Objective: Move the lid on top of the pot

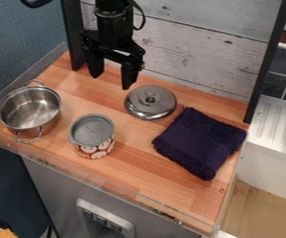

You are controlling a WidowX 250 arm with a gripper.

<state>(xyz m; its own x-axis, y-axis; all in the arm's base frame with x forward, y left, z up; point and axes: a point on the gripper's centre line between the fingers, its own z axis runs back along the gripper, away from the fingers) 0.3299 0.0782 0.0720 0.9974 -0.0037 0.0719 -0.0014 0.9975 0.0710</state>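
Observation:
The black gripper (112, 80) hangs at the upper left of the work surface, in front of the back panel, its two fingers spread apart with nothing between them. To its right and slightly lower lies the round metal lid (150, 103), knob facing up, flat on the wood. At the far left stands the steel pot (29, 111), uncovered and seemingly empty, with a wire handle on each of two opposite sides.
A patterned can with a grey top (92, 135) stands between pot and lid, nearer the front. A folded dark purple cloth (200, 142) lies to the right. Behind rises a whitewashed plank panel (195, 42); a low clear rim edges the front.

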